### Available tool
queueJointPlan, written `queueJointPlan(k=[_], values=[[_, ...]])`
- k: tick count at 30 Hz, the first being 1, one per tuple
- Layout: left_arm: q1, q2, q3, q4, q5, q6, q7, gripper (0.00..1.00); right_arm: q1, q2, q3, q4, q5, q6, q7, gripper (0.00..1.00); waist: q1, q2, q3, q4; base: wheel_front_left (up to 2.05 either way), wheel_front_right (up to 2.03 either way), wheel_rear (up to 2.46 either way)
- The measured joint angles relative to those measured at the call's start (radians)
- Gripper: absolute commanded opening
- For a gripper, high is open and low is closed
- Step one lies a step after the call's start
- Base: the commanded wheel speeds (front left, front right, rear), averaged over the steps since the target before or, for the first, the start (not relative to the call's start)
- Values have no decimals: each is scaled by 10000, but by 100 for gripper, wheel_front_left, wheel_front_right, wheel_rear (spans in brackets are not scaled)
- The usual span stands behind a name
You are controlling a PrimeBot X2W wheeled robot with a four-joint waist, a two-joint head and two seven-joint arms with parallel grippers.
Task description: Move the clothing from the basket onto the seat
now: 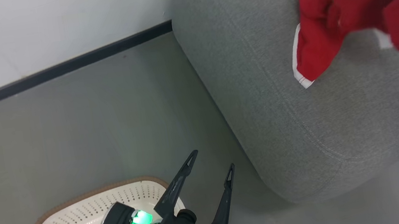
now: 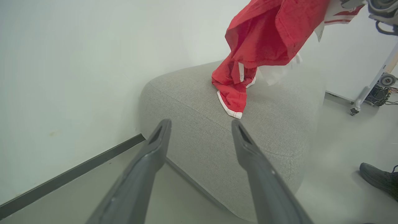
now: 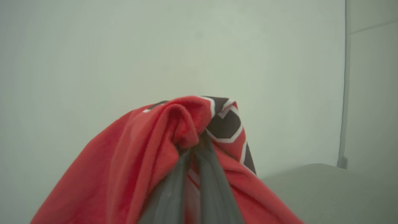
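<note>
Right tool (image 3: 195, 152) has its two dark fingers pressed tight together on a gathered fold of the clothing (image 3: 149, 149), red cloth bunching up over the tips with the black-and-white lettering folded off to one side. And look where the garment is: up in the air over the seat (image 1: 282, 116), hanging in a long limp tail, and from the left wrist view the white-trimmed hem looks to be lying on the grey cushion top near its rounded corner. Left tool (image 1: 213, 159) sits low beside the seat with its fingers spread wide, gripping nothing, just above the basket (image 1: 90, 192), whose visible part shows bare perforated plastic. Now, how does this stuff handle? By the look of it, light and thoroughly soft: it has no stiffness at all, it sags straight down from the pinch and folds over itself wherever it lands. Nothing fragile here, but the weave looks smooth, so a single thin layer could slide out from between narrow fingers. The place to take hold, I would say, is just what we see, a thick bunched gather well in from the edge, several layers deep. The trim band is the firmer edge if a second hold is wanted. Trailing ends are the thing to watch, since they drag.
</note>
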Motion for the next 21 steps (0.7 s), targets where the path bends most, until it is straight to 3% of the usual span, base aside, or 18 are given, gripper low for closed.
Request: queueJointPlan(k=[14, 21], values=[[-1015, -8, -151, -324, 479, -226, 221, 100, -2106, -1294, -1367, 1233, 445, 54, -75, 0, 1, 0, 1533, 723, 0, 0, 0], [-1409, 6, -173, -497, 648, -268, 322, 100, -2644, -1363, -1354, 2374, 525, 176, -75, 0, 1, 0, 2351, 1059, 0, 0, 0]])
